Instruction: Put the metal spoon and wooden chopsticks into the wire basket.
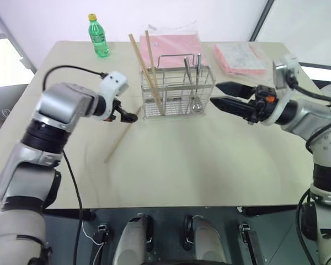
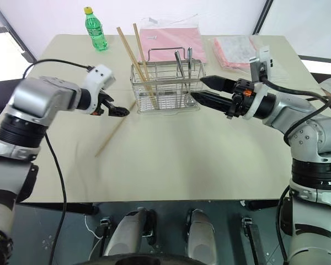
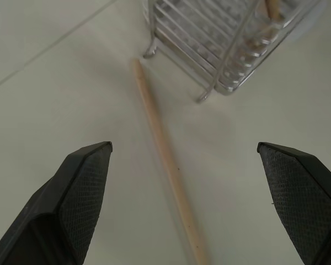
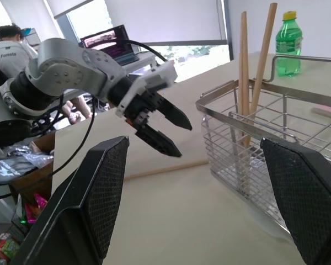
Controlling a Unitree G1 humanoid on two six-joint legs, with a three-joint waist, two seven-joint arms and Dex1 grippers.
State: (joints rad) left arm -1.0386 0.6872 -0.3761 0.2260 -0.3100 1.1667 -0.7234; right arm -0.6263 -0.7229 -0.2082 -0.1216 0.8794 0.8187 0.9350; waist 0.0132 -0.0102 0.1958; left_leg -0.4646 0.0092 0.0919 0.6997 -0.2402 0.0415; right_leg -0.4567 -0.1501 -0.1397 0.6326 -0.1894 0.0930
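Note:
The wire basket (image 1: 176,91) stands at the middle of the table, toward the back. Two wooden chopsticks (image 1: 148,66) lean in its left end, and the metal spoon (image 1: 196,88) stands bowl down in its right end. A third chopstick (image 1: 120,139) lies flat on the table, running from the basket's front left corner toward me. My left gripper (image 1: 133,117) hangs open and tilted down over that chopstick's far end; in the left wrist view the chopstick (image 3: 165,171) lies between the fingers without touching them. My right gripper (image 1: 214,93) is open and level, just right of the basket, empty.
A green bottle (image 1: 98,37) stands at the back left. Two pink plastic-wrapped packets (image 1: 174,47) (image 1: 240,57) lie behind and to the right of the basket. A person (image 4: 8,41) sits beyond the table's left side. The table (image 1: 209,165) is bare in front.

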